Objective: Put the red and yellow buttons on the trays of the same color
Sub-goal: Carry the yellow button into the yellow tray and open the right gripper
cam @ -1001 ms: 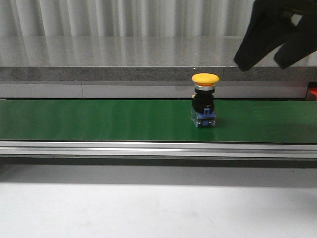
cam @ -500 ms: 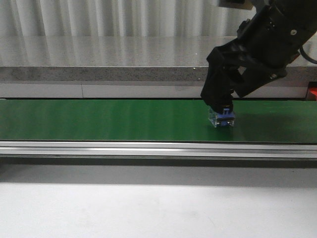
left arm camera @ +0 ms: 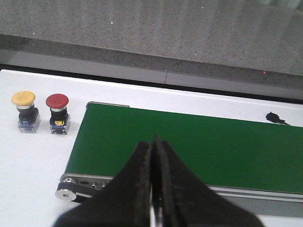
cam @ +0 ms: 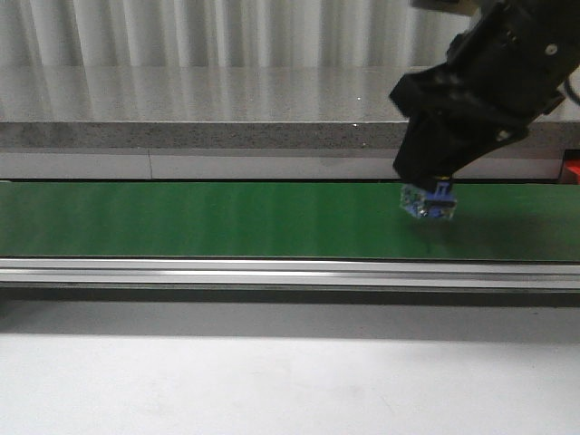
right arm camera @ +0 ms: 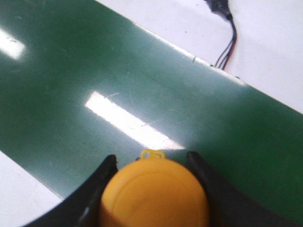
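My right gripper [cam: 435, 181] is shut on a yellow button [right arm camera: 154, 194]. In the front view only the button's clear blue base [cam: 430, 202] shows below the fingers, tilted and lifted just off the green conveyor belt [cam: 199, 222]. In the right wrist view the yellow cap sits between the two black fingers [right arm camera: 102, 177] over the belt [right arm camera: 94, 71]. My left gripper [left arm camera: 154, 146] is shut and empty above the belt's end. Another yellow button [left arm camera: 24, 111] and a red button [left arm camera: 57, 113] stand on the white table beside the belt. No trays are in view.
A grey stone ledge [cam: 199, 104] runs behind the belt, and an aluminium rail [cam: 272, 272] along its front. A small black connector [left arm camera: 273, 117] lies by the belt, and dark wires [right arm camera: 226, 42] run over the white table. A red item [cam: 573, 172] shows at the far right.
My right arm came down over the yellow button on the belt, closed on its cap, then carried it to the right and slightly up, tilting its base.
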Motion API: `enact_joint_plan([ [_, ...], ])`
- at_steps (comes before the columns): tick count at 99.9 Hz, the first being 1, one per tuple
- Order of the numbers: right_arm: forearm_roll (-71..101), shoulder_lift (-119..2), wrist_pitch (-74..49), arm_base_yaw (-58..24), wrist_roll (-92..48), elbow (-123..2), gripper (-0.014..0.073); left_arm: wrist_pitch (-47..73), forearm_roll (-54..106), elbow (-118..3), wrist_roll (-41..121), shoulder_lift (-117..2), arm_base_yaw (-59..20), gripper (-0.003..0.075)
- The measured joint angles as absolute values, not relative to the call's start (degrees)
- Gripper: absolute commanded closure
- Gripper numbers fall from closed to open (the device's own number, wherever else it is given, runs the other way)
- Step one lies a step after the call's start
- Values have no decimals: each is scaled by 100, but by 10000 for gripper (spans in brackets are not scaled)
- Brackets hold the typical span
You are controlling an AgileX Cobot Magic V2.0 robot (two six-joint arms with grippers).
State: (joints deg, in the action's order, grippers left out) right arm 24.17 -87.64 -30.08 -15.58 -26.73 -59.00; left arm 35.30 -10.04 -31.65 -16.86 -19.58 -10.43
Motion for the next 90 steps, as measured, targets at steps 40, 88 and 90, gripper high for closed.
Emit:
enact_joint_plan([
  [40,1792,-6761,-3446,658,-1184,-4926,561,3530,-1004,-3165,-1686,-1958,-1043,741],
  [88,1689,-5534,-2754,3832,-663,-3443,561,3530,-1004,-3165,-1686,-1958,-1043,741],
  [90,1689,-5563,-2691,3849,-663,-3418,561,3530,-1004,-3165,-1686,-1958,-1043,741],
])
